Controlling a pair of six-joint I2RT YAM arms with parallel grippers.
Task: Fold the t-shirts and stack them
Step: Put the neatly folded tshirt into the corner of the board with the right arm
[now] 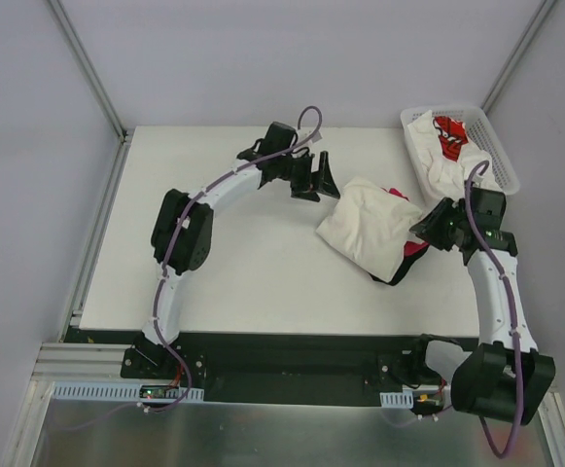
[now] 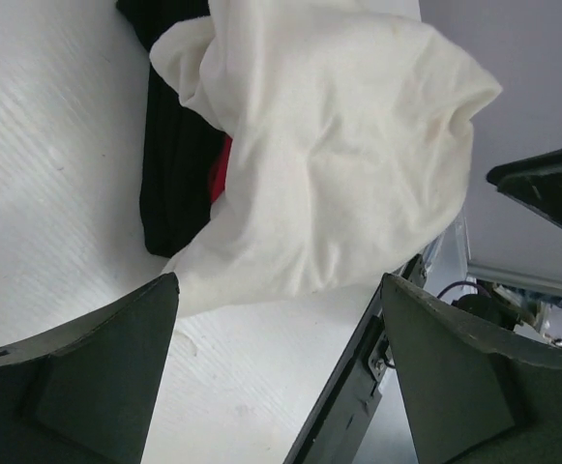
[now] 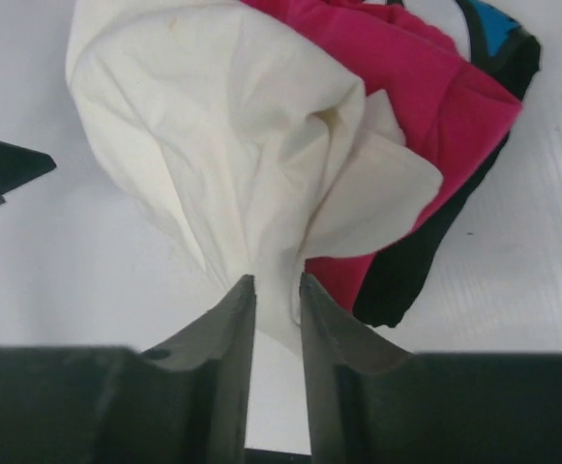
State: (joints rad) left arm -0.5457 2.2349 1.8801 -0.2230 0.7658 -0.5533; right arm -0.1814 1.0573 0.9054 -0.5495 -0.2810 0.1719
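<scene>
White lattice basket [image 1: 497, 154] sat just past the right claw [image 1: 424, 232], at the table's far right corner, angled to the edges. It was well apart from the left claw [image 1: 318, 183], off to that claw's right. White table [image 1: 243, 282] lay under both claws, its surface finely ribbed. Grey walls [image 1: 263, 58] stood beyond both claws, with aluminium posts [image 1: 86, 63] at the back corners. Black rail [image 1: 292, 362] ran along the near edge, behind the claws. White slotted duct [image 1: 97, 392] sat below it on the left.
</scene>
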